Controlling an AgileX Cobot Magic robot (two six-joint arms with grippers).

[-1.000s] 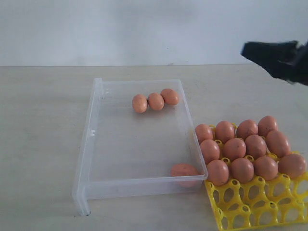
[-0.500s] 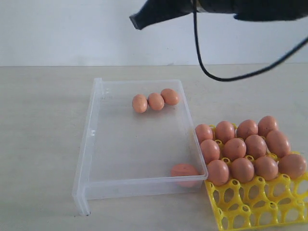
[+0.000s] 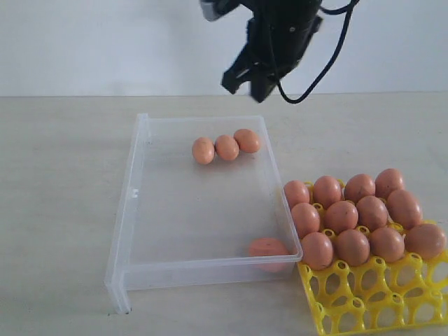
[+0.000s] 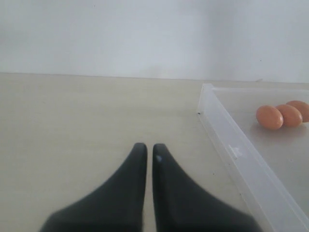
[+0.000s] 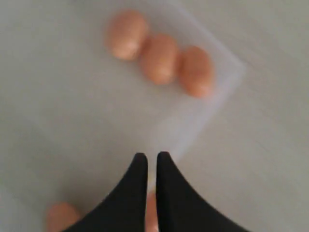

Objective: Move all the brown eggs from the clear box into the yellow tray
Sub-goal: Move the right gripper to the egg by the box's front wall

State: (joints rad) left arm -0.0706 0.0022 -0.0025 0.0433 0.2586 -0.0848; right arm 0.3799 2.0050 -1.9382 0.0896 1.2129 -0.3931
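Observation:
Three brown eggs [image 3: 226, 148] lie in a row at the far end of the clear box [image 3: 124, 231]; a fourth egg [image 3: 268, 250] rests in its near right corner. The yellow tray [image 3: 364, 301] at the right holds several brown eggs [image 3: 341, 215] in its far rows. My right gripper [image 3: 245, 82] hangs shut and empty above the box's far edge; its wrist view shows the shut gripper [image 5: 148, 155] with the three eggs [image 5: 160, 58] beyond it. My left gripper [image 4: 147, 146] is shut over bare table beside the box wall [image 4: 231, 150], outside the exterior view.
The tray's near rows of cups [image 3: 392, 308] hold nothing. The tray's corner touches the box's near right corner. Pale table [image 3: 63, 175] surrounds both, with a white wall behind. A black cable [image 3: 315, 77] loops down from the right arm.
The right arm has swung from the far right edge leftward across the top and now points down over the box's far edge. Eggs, box and tray have not moved.

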